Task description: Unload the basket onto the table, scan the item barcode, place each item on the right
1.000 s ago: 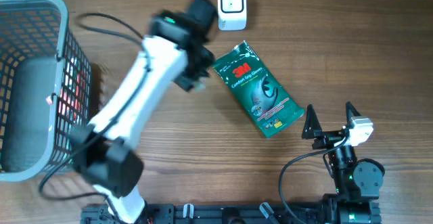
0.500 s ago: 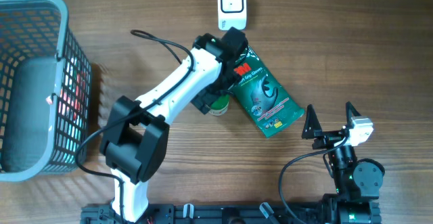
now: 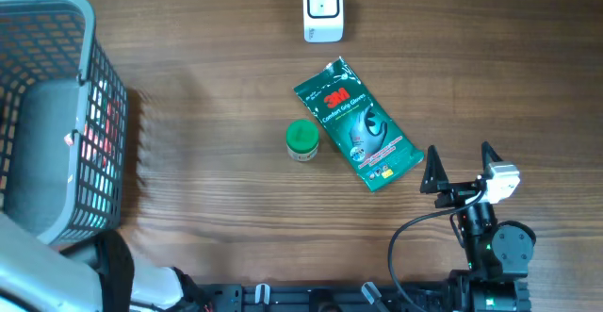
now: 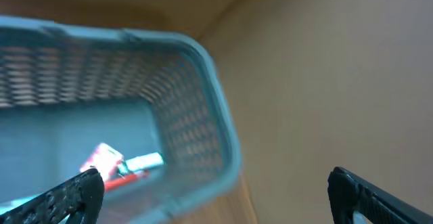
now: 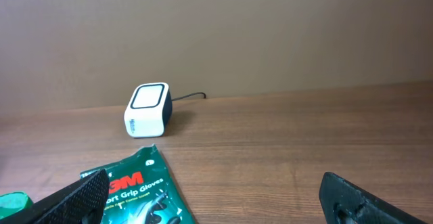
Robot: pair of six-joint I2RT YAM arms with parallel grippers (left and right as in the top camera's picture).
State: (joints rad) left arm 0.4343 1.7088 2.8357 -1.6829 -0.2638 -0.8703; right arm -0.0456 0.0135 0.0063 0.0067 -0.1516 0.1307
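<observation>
On the table (image 3: 217,208), one glove packet (image 3: 356,125), one green jar (image 3: 301,139), one scanner (image 3: 322,8), one basket (image 3: 104,114); both jaws released.

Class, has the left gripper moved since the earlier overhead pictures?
Yes. The left gripper has pulled away from the glove packet, back toward the basket.

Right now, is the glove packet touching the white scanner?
Apart. The overhead view shows a strip of bare table between the glove packet and the white scanner; the right wrist view shows the same gap.
</observation>
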